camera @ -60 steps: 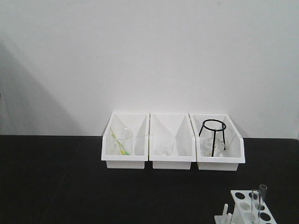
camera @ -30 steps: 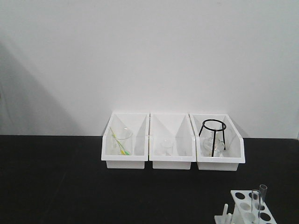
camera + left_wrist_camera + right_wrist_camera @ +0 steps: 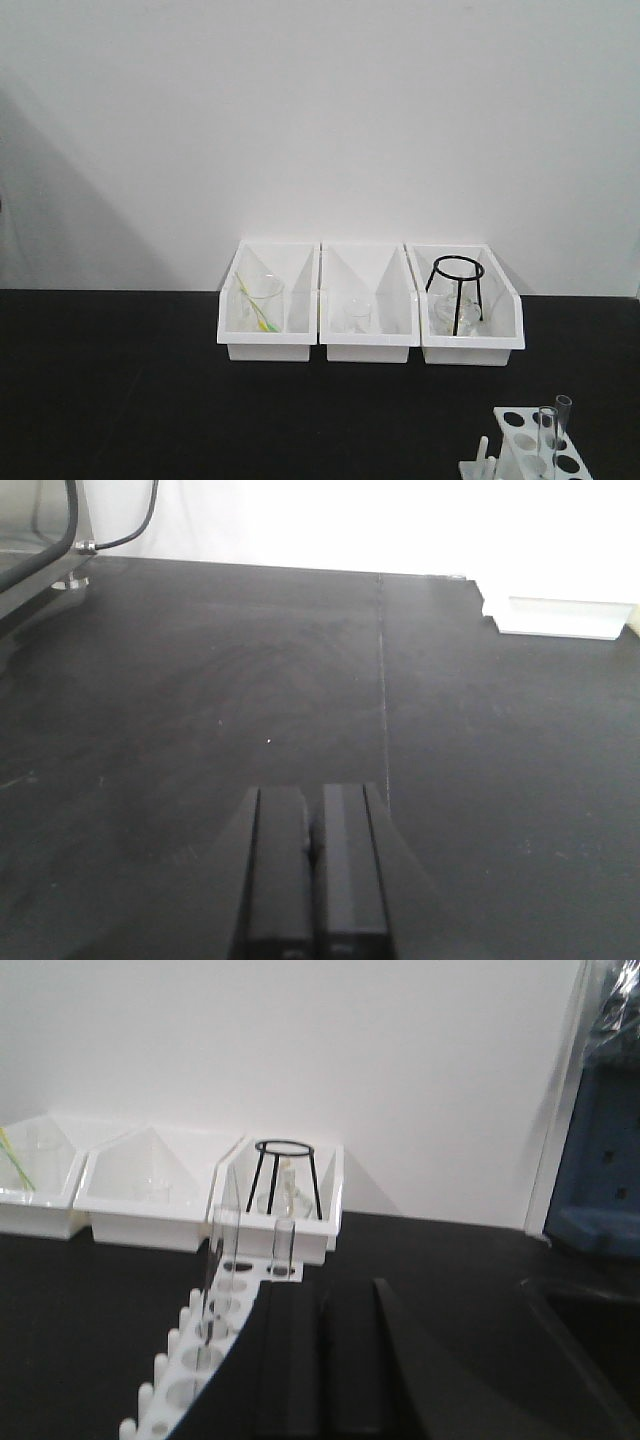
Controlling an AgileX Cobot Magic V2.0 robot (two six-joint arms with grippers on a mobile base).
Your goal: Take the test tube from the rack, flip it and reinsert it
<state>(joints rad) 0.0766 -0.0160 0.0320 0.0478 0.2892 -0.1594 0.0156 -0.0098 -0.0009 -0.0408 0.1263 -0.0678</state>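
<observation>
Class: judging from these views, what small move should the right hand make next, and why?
Probably open the right hand and ease toward the nearer tube: it is shut and empty, and both tubes stand upright in the rack just ahead.

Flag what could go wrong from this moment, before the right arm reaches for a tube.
1. Two test tubes stand close together in the rack; closing on one could knock the other.
2. The right gripper is shut and sits just beside the rack, so advancing without opening may push the light rack or tip a tube.
3. The tubes are clear glass, faint in the front view, so a misjudged grasp is likely.
</observation>
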